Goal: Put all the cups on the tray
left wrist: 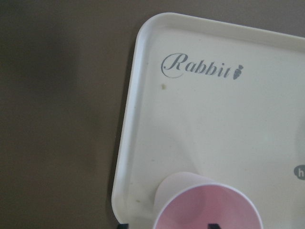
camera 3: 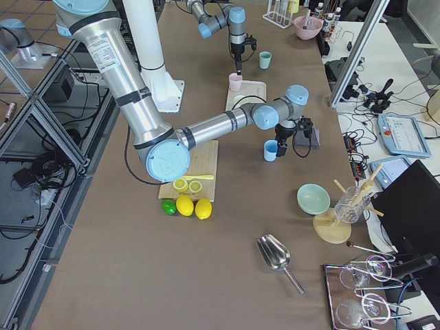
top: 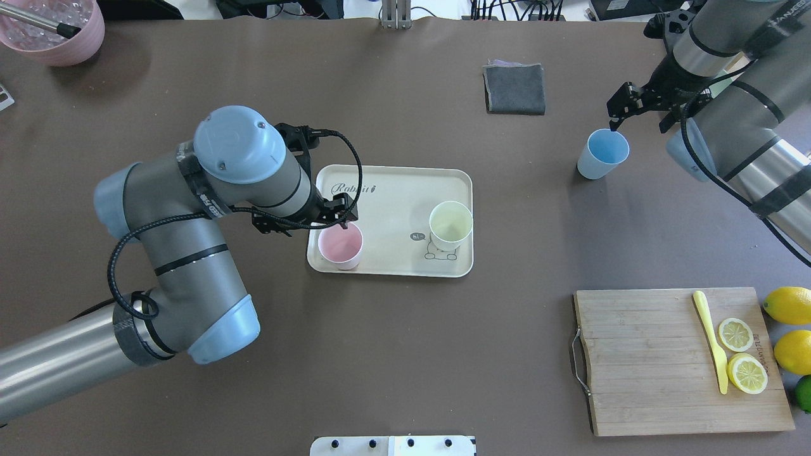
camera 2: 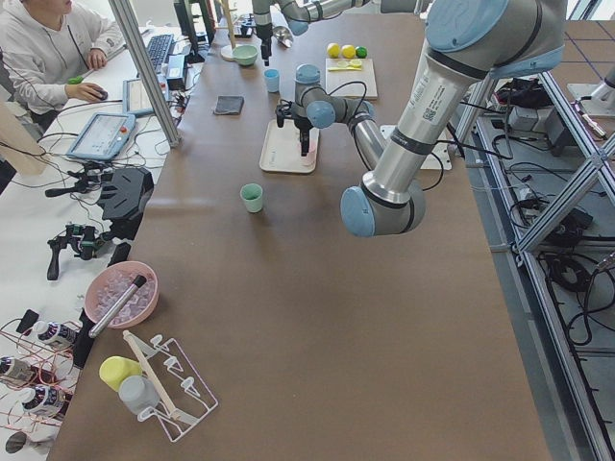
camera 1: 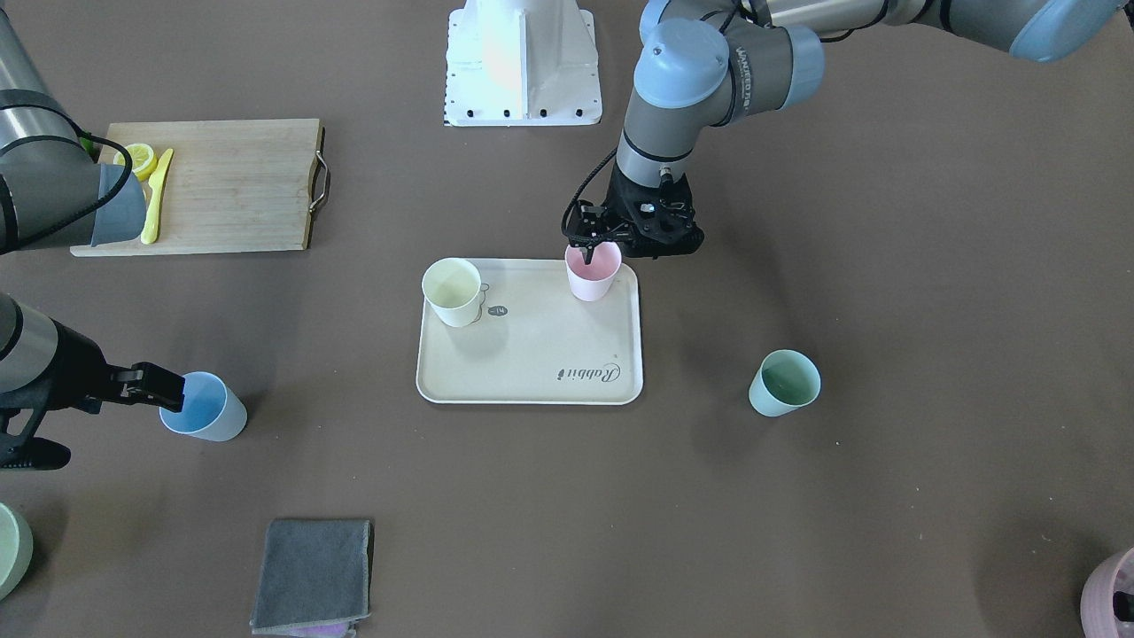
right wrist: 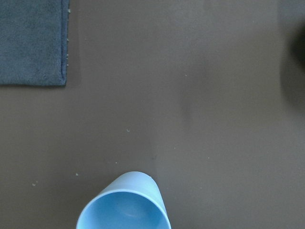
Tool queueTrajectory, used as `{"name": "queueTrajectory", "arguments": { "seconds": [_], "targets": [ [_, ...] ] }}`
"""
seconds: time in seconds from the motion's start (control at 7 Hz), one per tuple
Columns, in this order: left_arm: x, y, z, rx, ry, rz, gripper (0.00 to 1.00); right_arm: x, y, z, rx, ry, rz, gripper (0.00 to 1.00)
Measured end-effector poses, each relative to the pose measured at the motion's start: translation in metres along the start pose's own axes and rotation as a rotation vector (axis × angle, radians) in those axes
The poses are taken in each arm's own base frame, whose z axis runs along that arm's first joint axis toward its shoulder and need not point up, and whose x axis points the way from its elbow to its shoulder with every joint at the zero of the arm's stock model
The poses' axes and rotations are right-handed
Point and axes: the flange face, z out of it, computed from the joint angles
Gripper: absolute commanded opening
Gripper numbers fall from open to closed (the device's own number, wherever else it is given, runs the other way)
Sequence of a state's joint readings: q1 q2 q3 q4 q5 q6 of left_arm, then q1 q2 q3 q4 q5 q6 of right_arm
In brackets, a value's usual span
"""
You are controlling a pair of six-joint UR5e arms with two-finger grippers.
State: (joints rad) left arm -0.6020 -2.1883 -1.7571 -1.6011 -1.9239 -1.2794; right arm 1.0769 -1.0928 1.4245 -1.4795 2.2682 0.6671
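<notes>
The cream tray (top: pixel 393 190) lies mid-table and also shows in the front view (camera 1: pixel 532 354). The yellow cup (top: pixel 450 225) and the pink cup (top: pixel 341 246) stand on it. My left gripper (top: pixel 345 218) is over the pink cup (left wrist: pixel 207 210) and looks open, with one fingertip inside the rim and one outside. The light blue cup (top: pixel 603 154) stands on the table off the tray. My right gripper (top: pixel 637 117) is open, one finger at its rim. The mint green cup (camera 1: pixel 784 383) stands alone on the table, hidden behind my left arm in the overhead view.
A wooden cutting board (top: pixel 640 361) with lemon slices and a yellow knife lies near my right side, with whole lemons (top: pixel 789 304) beside it. A grey cloth (top: pixel 514 88) lies at the far edge. A pink pot (top: pixel 54 31) stands at the far left corner.
</notes>
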Motion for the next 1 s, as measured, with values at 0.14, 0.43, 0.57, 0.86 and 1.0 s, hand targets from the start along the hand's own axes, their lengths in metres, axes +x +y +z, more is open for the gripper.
{"name": "queueTrajectory", "arguments": {
  "seconds": [0.14,0.43,0.57,0.86,1.0],
  "targets": [
    [-0.014,-0.018,-0.018,0.011,-0.006,0.017,0.98,-0.003,0.0,0.012,-0.01,0.004,0.003,0.9],
    [-0.051,-0.047,-0.053,0.023,-0.028,0.058,0.98,-0.017,0.01,0.036,-0.035,0.007,0.01,0.34],
    [-0.073,-0.063,-0.064,0.031,-0.04,0.083,0.98,-0.018,0.013,0.052,-0.037,0.011,0.013,0.0],
    [-0.106,-0.09,-0.082,0.034,-0.057,0.117,0.98,-0.022,0.012,0.063,-0.015,-0.007,0.01,0.0],
    [-0.119,-0.1,-0.084,0.034,-0.072,0.136,0.98,-0.039,0.016,0.05,-0.002,-0.032,0.012,0.0]
  ]
}}
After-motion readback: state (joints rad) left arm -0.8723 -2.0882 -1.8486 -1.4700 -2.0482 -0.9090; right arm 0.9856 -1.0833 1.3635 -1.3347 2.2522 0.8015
